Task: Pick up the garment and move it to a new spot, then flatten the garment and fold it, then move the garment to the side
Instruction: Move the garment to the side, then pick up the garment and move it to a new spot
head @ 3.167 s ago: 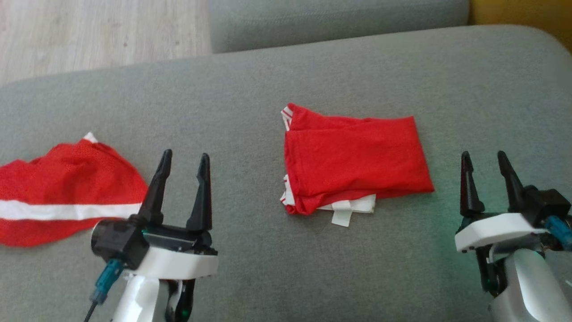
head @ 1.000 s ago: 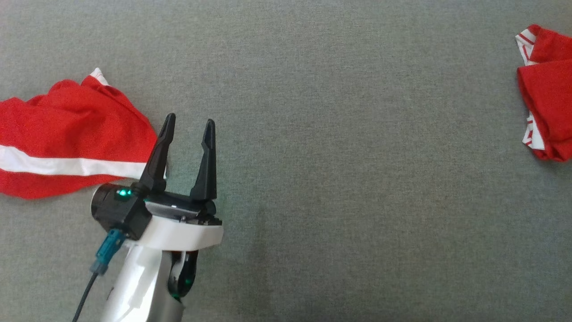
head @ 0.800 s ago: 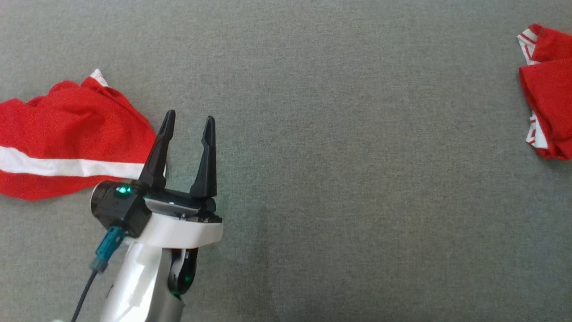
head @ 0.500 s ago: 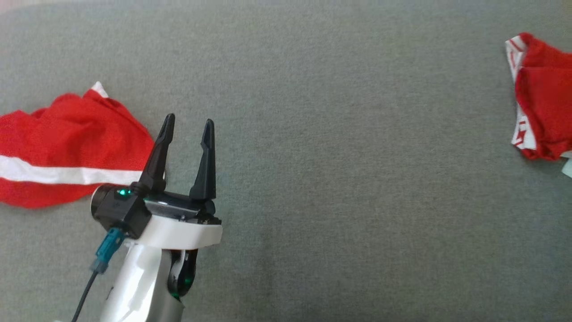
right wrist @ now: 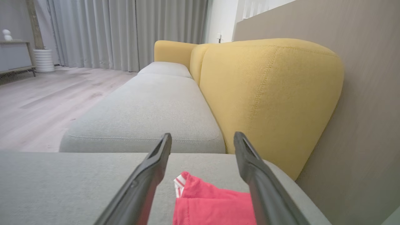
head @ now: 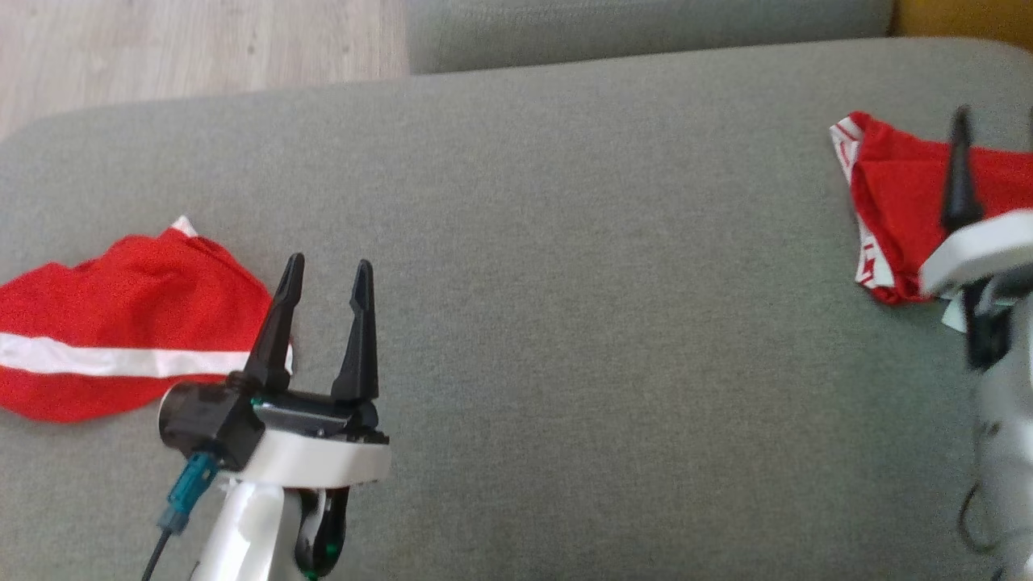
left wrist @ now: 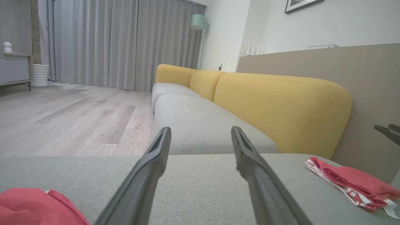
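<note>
Setting the folded garment (head: 896, 202) aside looks to be the step in hand, and by how things lie it is all but done. The red bundle with white trim rests in a fairly tidy stack at the far right end of the grey sofa cushion (head: 565, 242). The right gripper (right wrist: 202, 137) hangs over it with its jaws spread wide and nothing between them. In the right wrist view the cloth lies below the gap, and whether a finger brushes it I cannot tell. The left gripper (head: 329, 266) sits toward the other end, jaws likewise spread and empty, just beside a second red cloth (head: 121, 339) with a white stripe that lies rumpled and unfolded. The next move, I judge, calls for lifting the right arm straight up and clear, so that no finger drags a layer and spoils the fold. After that, the rumpled cloth beside the left gripper would be the likely next thing to pick up.
</note>
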`<state>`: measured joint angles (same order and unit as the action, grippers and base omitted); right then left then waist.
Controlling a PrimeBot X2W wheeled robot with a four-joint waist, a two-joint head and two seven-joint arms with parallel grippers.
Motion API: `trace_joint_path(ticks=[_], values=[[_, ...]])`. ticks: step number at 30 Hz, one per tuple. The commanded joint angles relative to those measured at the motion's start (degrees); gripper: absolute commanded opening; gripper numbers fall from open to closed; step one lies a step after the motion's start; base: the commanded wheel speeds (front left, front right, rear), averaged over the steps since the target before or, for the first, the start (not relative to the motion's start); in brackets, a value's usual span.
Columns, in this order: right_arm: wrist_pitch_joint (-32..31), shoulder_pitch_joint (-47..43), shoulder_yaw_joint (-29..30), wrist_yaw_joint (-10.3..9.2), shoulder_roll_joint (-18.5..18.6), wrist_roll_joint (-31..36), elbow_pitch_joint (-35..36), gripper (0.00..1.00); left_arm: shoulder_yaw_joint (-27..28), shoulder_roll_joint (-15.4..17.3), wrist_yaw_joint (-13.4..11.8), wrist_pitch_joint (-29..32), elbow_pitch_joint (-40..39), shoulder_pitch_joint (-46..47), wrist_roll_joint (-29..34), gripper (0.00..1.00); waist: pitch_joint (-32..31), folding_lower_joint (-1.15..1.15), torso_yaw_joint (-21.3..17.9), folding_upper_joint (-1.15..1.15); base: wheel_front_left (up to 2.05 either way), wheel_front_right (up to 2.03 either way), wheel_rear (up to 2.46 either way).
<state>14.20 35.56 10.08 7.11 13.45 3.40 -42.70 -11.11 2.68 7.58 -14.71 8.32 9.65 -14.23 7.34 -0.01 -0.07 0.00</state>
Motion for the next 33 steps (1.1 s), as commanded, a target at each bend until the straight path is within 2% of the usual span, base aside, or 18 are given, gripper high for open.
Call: trace_joint_path(ticks=[1, 5, 15, 24, 33], values=[[0.57, -1.06, -1.68, 0.37, -0.44, -1.23, 3.31, 1.0, 2.11, 0.2, -0.09, -0.29, -2.27, 0.58, -0.43, 1.0, -1.34, 0.01, -0.26, 0.0, 0.0, 0.0, 0.0], [0.68, -7.51, -2.55, 0.37, -2.61, -4.29, 9.52, 1.0, 2.39, 0.2, -0.09, -0.29, -2.56, -0.69, -0.35, 1.0, -2.78, 0.01, -0.24, 0.0, 0.0, 0.0, 0.0], [0.78, -21.98, -3.06, 0.37, -8.28, -6.41, 20.66, 1.0, 3.51, 0.2, -0.09, -0.29, -3.33, -3.84, -0.21, 1.0, -4.76, 0.01, -0.53, 0.0, 0.0, 0.0, 0.0], [0.79, -28.3, -2.95, 0.37, -10.19, -7.09, 25.52, 1.0, 3.68, 0.2, -0.09, -0.29, -3.61, -5.78, -0.66, 1.0, -5.52, 0.01, 0.06, 0.0, 0.0, 0.0, 0.0], [0.79, -29.76, -3.06, 0.37, -10.54, -8.27, 27.27, 1.0, 3.91, 0.2, -0.33, -0.29, -3.97, -5.94, -0.97, 1.0, -5.56, 0.01, 0.33, 0.0, 0.0, 0.0, 0.0]])
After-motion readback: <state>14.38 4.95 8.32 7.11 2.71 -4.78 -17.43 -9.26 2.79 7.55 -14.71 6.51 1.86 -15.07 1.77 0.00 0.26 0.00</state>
